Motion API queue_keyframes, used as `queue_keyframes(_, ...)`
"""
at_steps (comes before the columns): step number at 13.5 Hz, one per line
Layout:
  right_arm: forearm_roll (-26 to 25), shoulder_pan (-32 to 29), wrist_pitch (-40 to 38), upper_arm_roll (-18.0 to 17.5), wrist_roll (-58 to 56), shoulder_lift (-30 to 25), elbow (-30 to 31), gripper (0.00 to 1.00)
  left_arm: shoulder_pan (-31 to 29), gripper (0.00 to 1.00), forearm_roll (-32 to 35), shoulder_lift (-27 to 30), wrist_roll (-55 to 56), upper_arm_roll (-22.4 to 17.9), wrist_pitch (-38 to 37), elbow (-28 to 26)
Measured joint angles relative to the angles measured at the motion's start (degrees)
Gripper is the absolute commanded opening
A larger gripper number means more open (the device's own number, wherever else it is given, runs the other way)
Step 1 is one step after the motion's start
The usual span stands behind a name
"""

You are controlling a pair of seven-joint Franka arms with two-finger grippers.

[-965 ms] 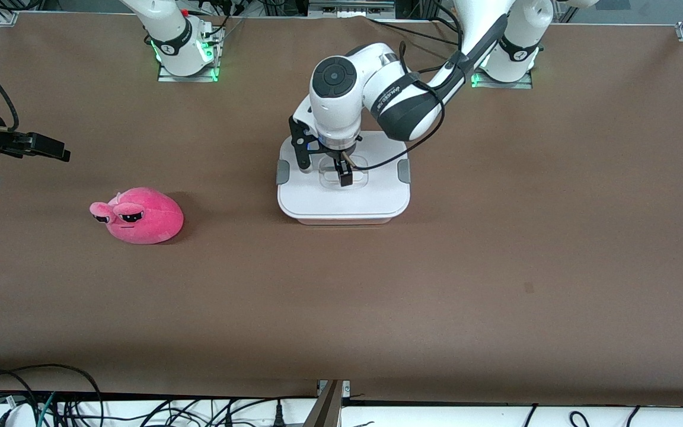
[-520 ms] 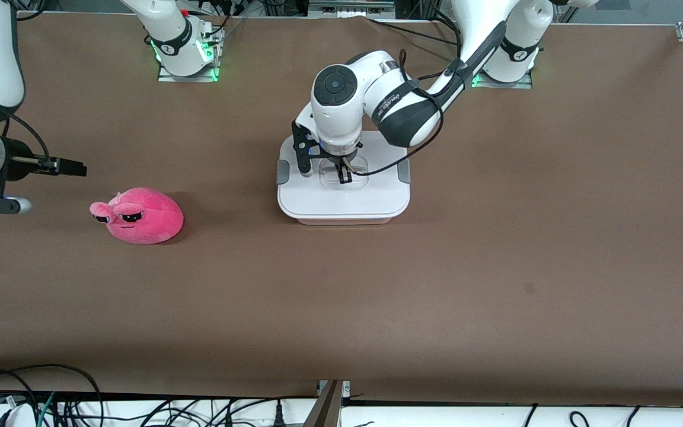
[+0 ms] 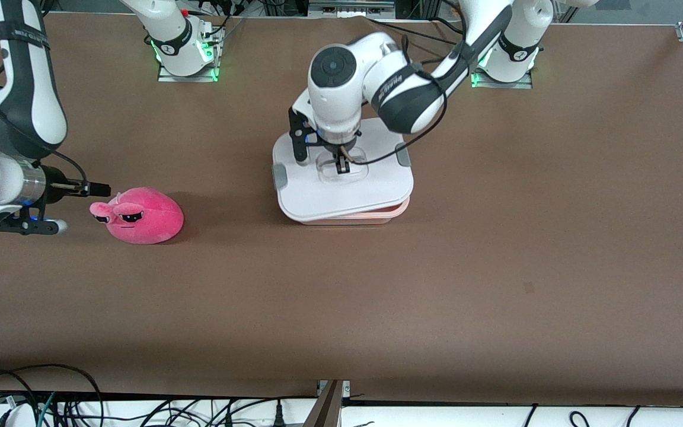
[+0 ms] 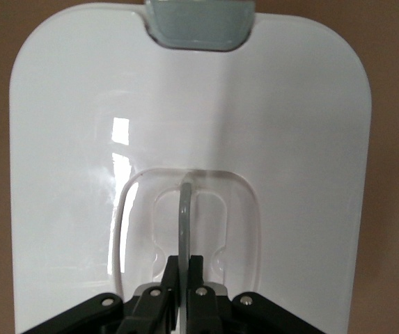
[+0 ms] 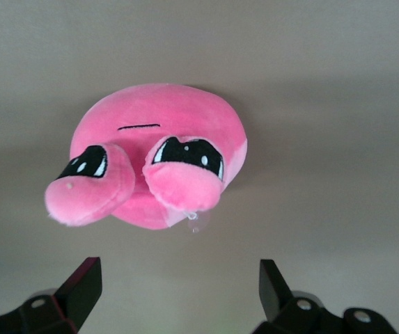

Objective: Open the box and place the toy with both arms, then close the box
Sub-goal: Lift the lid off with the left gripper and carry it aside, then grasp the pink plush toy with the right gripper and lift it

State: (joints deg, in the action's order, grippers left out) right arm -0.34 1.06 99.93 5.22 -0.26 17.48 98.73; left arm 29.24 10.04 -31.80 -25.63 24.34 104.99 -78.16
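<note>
- The step in hand, as I judge it, is the opening of the box [image 3: 341, 204]: the white lid [image 3: 371, 184] sits a little askew over the pink tub [image 3: 404, 206], and a strip of the tub's rim shows along the lid's edge on the side nearer to the front camera
- The left claw [image 3: 341, 168] is over the middle of the lid, pressed together on the clear handle [image 4: 183, 209]; in the left wrist view the thin handle blade stands between the two fingers [image 4: 159, 292]
- The box stands on the brown bench [image 3: 495, 267] near its middle, a little toward the left arm's end from the toy
- The toy [image 3: 139, 215] lies on the bench toward the right arm's end, well apart from the box and slightly nearer to the front camera than it
- The right claw [image 3: 103, 189] is still high, short of the toy, and spread: in the right wrist view both fingers [image 5: 81, 285] stand wide with the toy's face between them, not touching it
- The next move, I think, asks the left arm to lift the lid straight off and carry it aside, and the right arm to go down so that its fingers come around the plush body before they press
- Hard to make out: the inside of the tub is covered by the lid; I cannot tell whether the grey side clips [image 3: 280, 176] are fully free; the left arm's wrist hides the lid's part toward the bases
</note>
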Motion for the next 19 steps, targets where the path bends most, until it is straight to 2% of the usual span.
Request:
queue_keyframes(4,0.0,0.1,3.5,-0.3,0.0,0.0,4.5,1.00,-4.2,0.00,-0.5,6.0,-0.6,-0.2,-11.3,0.3)
queue_keyframes(8,0.0,0.5,7.9,-0.6,0.0,0.0,7.8,1.00,-16.5,0.00,-0.4,6.6,-5.3,-0.6,-18.3,0.3)
queue_keyframes(10,0.0,0.6,11.0,-0.7,0.0,0.0,9.2,1.00,-23.3,0.00,-0.3,6.8,-12.6,-0.8,-19.1,0.3)
queue_keyframes(12,0.0,0.9,13.3,-0.8,0.0,0.0,10.1,1.00,-29.2,0.00,1.6,6.7,-24.4,-0.9,-19.2,0.2)
queue_keyframes(13,0.0,1.2,14.2,-0.8,0.0,0.0,10.4,0.77,-31.6,0.00,2.2,6.7,-31.0,-1.0,-19.2,0.1)
queue_keyframes(16,0.0,1.5,16.0,-0.8,0.0,0.0,11.3,0.19,-36.8,0.00,2.9,6.1,-49.1,-1.1,-19.2,-0.5)
queue_keyframes(17,0.0,1.5,16.4,-0.8,0.0,0.0,11.5,0.06,-38.5,0.00,3.4,6.0,-54.0,-1.1,-19.2,-0.6)
queue_keyframes(18,0.0,1.5,16.7,-0.8,0.0,0.0,11.6,0.00,-40.1,0.00,3.6,6.0,-57.9,-1.1,-19.2,-0.7)
queue_keyframes(19,0.0,1.5,16.9,-0.8,0.0,0.0,11.6,0.00,-41.4,0.00,3.6,6.0,-60.9,-1.1,-19.3,-0.7)
